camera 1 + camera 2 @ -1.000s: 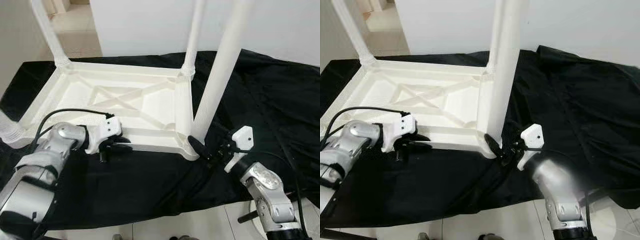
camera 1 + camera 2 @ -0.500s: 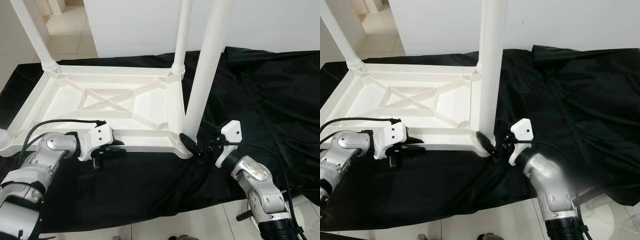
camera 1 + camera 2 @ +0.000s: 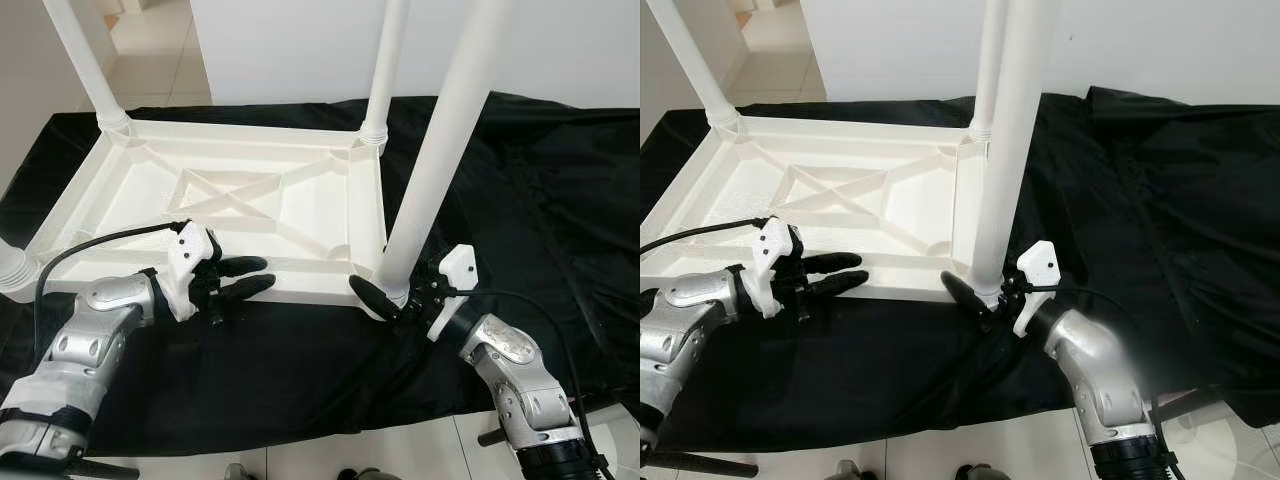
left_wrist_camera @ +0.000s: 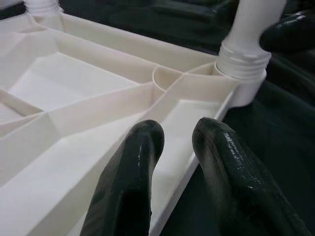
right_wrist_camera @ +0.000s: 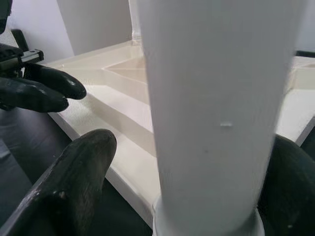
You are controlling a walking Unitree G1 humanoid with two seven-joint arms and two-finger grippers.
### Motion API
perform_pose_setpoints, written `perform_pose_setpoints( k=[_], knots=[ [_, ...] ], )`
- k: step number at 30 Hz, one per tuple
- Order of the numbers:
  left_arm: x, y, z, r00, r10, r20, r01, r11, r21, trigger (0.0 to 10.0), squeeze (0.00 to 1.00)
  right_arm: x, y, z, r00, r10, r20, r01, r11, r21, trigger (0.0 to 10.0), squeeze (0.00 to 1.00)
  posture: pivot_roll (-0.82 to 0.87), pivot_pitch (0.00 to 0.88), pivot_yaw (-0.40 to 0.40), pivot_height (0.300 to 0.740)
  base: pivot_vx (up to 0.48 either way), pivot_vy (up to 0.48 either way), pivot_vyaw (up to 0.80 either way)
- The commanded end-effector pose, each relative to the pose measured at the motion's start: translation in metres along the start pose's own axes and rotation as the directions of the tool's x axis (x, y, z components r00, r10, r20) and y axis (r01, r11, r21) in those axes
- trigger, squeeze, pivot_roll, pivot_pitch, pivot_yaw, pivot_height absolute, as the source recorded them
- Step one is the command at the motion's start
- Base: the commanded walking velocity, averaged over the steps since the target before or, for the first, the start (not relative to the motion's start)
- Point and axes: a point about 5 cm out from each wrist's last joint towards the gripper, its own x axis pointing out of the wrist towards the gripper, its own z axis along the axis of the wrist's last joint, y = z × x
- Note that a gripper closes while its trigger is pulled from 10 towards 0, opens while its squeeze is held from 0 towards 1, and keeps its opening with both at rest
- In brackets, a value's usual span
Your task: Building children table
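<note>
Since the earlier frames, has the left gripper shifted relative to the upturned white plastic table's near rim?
Yes. The left gripper has risen from the black cloth onto the white table's near rim, fingers apart.

Head stereo downward; wrists close-up.

We judge this a plain home room: white walls (image 3: pixel 300 45), pale tiled floor (image 3: pixel 160 60) running through a doorway, black cloth (image 3: pixel 540 200) as work surface.
</note>
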Motion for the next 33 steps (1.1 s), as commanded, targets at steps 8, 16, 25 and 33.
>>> perform_pose_setpoints(
  k=[8, 16, 25, 33],
  knots=[
    [-0.003, -0.013, 0.009, 0.976, 0.207, 0.070, -0.202, 0.977, -0.070, 10.0, 0.00, -0.002, -0.012, 0.010, 1.000, -0.021, 0.016, 0.022, 0.999, -0.047, 10.0, 0.00, -0.06, 0.135, 0.023, 0.740, 0.000, 0.000, 0.00],
    [0.013, -0.046, 0.030, 0.965, 0.210, 0.158, -0.189, 0.972, -0.142, 10.0, 0.00, -0.003, -0.016, 0.006, 1.000, -0.029, -0.009, 0.028, 0.998, -0.052, 2.9, 0.00, -0.06, 0.144, 0.012, 0.740, 0.000, 0.000, 0.00],
    [0.033, -0.065, 0.035, 0.964, 0.225, 0.143, -0.197, 0.962, -0.190, 10.0, 0.00, -0.001, -0.010, 0.002, 0.997, -0.059, -0.048, 0.058, 0.998, -0.040, 4.2, 0.00, -0.07, 0.154, 0.002, 0.740, 0.000, 0.000, 0.00],
    [0.040, -0.070, 0.035, 0.953, 0.271, 0.135, -0.242, 0.950, -0.195, 10.0, 0.00, 0.004, -0.001, -0.001, 0.972, -0.223, -0.068, 0.223, 0.975, -0.008, 10.0, 0.00, -0.07, 0.152, 0.000, 0.740, 0.000, 0.000, 0.00]
  ],
)
